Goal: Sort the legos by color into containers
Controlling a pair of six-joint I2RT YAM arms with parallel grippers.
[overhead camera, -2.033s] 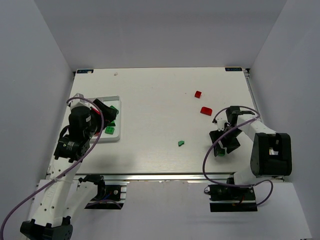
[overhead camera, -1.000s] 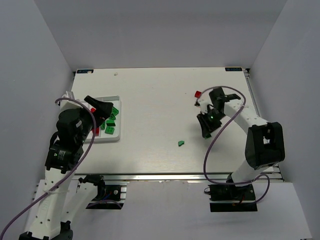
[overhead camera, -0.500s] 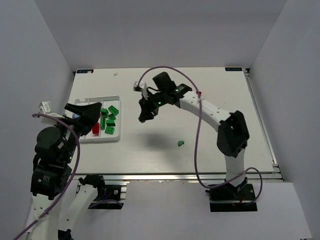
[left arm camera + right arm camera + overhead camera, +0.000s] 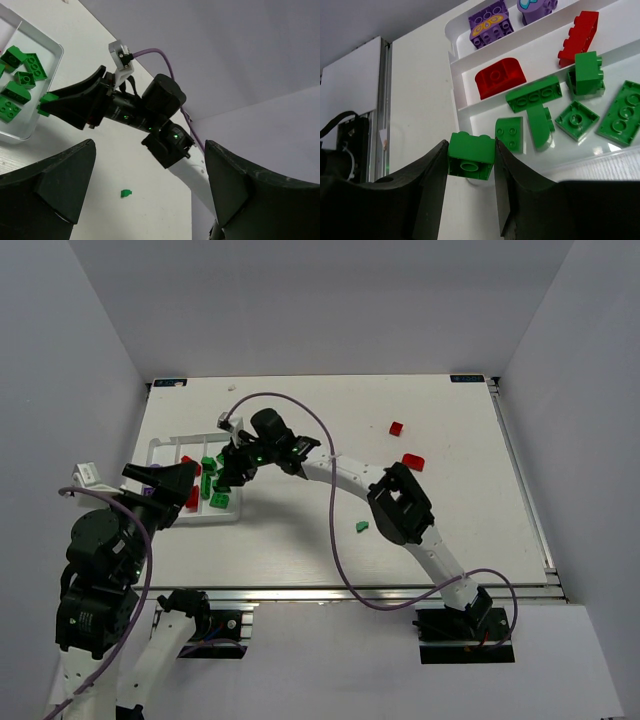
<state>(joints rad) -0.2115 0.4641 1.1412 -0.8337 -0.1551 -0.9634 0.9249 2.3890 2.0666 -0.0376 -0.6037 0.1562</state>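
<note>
My right gripper (image 4: pixel 470 161) is shut on a green lego brick (image 4: pixel 471 154) and holds it over the right edge of the white tray (image 4: pixel 454 64). From above, the right gripper (image 4: pixel 228 473) reaches across to the tray (image 4: pixel 165 445) at the left. In the tray, purple bricks (image 4: pixel 491 24), red bricks (image 4: pixel 500 77) and several green bricks (image 4: pixel 534 93) lie in separate rows. My left gripper (image 4: pixel 165 483) is open and empty, raised beside the tray. In the left wrist view the held brick (image 4: pixel 47 99) shows at the tray's (image 4: pixel 56 50) edge.
Two red bricks (image 4: pixel 396 427) (image 4: pixel 412 462) lie on the table at the right. A small green brick (image 4: pixel 362 526) lies near the middle front and also shows in the left wrist view (image 4: pixel 126 192). The right arm spans the table's middle.
My right arm has swung left from the right side of the table to the tray, carrying the green brick. My left arm has pulled back from the tray and risen.
</note>
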